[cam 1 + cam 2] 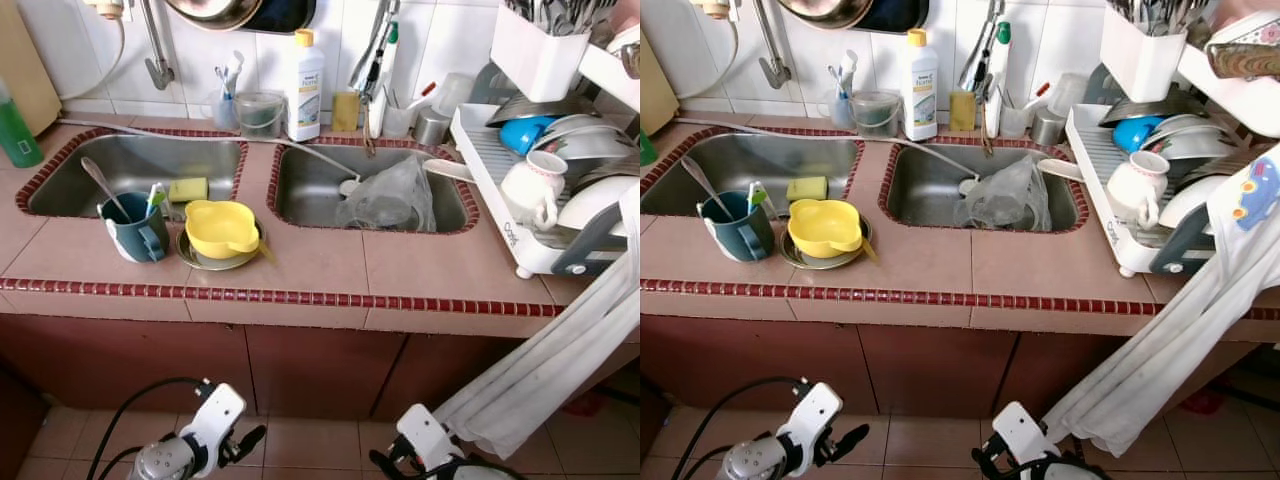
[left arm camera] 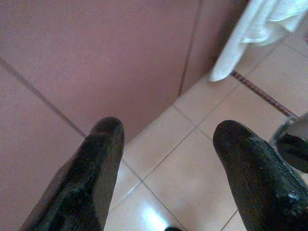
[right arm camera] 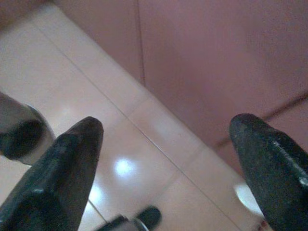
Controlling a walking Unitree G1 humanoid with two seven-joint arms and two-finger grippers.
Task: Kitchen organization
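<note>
Even bright light; wrist views soft, glare on floor (image 3: 124, 167).

Two sinks (image 1: 130, 170), one yellow bowl (image 1: 220, 228), one teal mug (image 1: 137, 228), one sponge (image 1: 188, 189), one white bottle (image 1: 304, 88), perhaps five racked dishes (image 1: 580, 150).

Both arms hang low, left pincer (image 2: 166, 159) and right pincer (image 3: 168, 159) spread wide, empty

Brushed steel sinks (image 1: 150, 165) set in matt pink tiled tabletop (image 1: 320, 265). Glossy yellow plastic bowl (image 1: 220, 227), crinkled clear plastic bag (image 1: 392, 195), white cloth (image 1: 560, 350). Shiny floor (image 2: 192, 163) tiles.
</note>
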